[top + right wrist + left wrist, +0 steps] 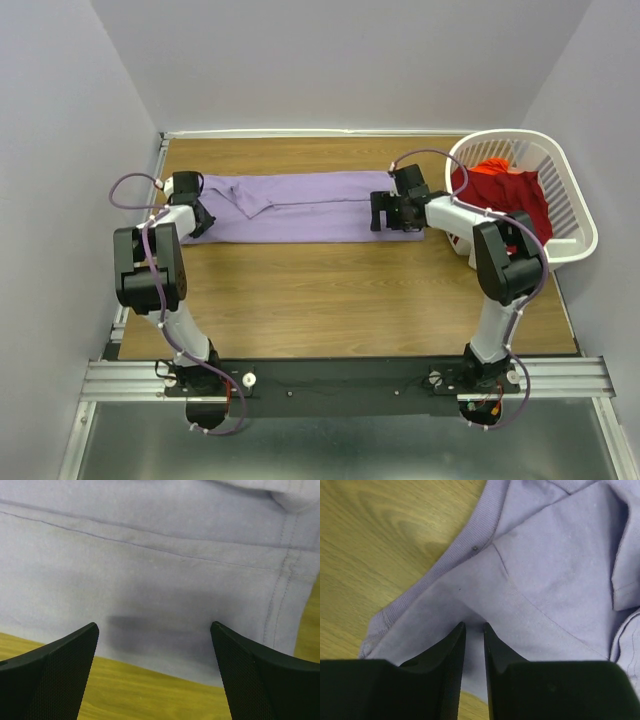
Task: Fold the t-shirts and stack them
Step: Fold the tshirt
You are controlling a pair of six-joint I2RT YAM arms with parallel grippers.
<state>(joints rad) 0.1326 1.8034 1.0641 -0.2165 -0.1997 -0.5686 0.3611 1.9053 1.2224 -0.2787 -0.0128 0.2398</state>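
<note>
At the counter's (330, 300) 12 o'clock lies a lavender cloth t-shirt (300, 210); left claw (473, 625) nearly together at its 9 o'clock end, grip unclear; right claw (155, 625) wide apart at 3 o'clock.

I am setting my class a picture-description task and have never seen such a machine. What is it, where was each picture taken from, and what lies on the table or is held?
Two robot arms are bolted to a wooden table. One camera looks down from above; one sits on each wrist. A light purple cloth t-shirt lies flat. A deep red cloth t-shirt sits in the white slatted plastic basket. The left gripper is nearly shut at the purple shirt's collar end; grip unclear. The right gripper stands open over its other end.
</note>
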